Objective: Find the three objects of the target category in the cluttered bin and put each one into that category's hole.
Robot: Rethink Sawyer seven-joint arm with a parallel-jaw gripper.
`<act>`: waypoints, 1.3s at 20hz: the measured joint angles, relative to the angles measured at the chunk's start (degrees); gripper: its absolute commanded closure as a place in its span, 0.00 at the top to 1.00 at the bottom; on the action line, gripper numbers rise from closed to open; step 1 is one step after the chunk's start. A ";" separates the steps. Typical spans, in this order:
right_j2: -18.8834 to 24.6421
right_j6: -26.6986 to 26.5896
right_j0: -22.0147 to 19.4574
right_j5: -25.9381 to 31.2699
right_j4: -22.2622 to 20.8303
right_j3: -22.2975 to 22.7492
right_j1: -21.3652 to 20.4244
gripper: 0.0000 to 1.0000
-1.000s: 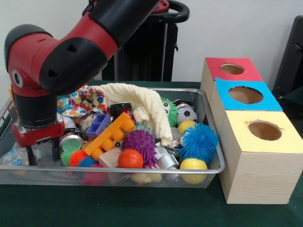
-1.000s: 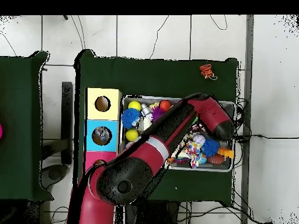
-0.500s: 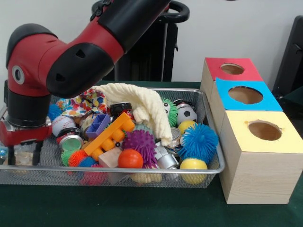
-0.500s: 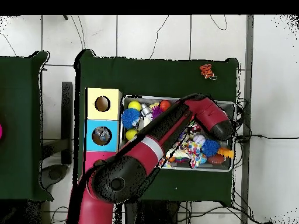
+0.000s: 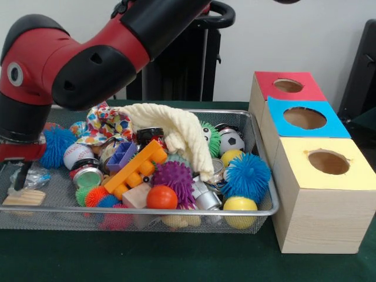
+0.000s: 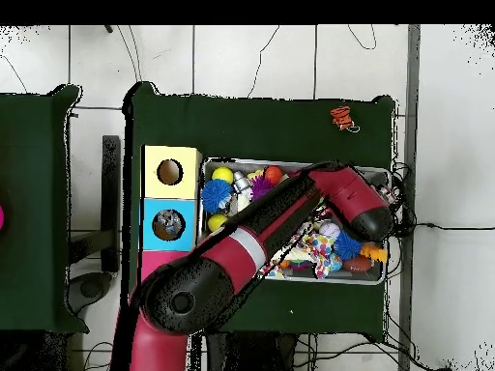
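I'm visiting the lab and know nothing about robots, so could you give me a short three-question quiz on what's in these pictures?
1. True or false: the cream cloth is draped over toys inside the wire bin.
2. Which coloured top is on the wooden box nearest the camera in the front view: A red, B blue, C yellow?
3. Fill in: the flat wooden block lies at the bin's ____ end in the front view, under the robot arm.

Key: 1 true. 2 C, the yellow top; the blue top and red top sit behind it. 3 left.
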 measured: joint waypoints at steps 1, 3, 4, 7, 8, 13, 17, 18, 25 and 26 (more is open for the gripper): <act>-0.42 0.13 0.13 -0.02 0.06 0.64 0.17 1.00; -0.57 0.23 0.41 0.00 0.03 0.98 0.29 1.00; -0.59 0.23 0.52 -0.01 0.05 1.12 0.40 1.00; -0.56 0.26 0.50 -0.07 0.09 1.20 0.73 1.00; -0.57 0.26 0.49 -0.18 0.14 1.20 0.88 1.00; 0.85 0.26 -0.18 -2.44 0.42 1.23 0.52 1.00; 1.82 0.26 -1.38 -4.34 1.66 1.24 -1.05 1.00; 2.00 0.26 -1.56 -4.58 1.94 1.23 -1.27 1.00; 4.84 0.26 -3.58 -5.48 5.40 1.31 -4.10 1.00; 5.36 0.26 -3.89 -5.48 6.00 1.31 -4.56 1.00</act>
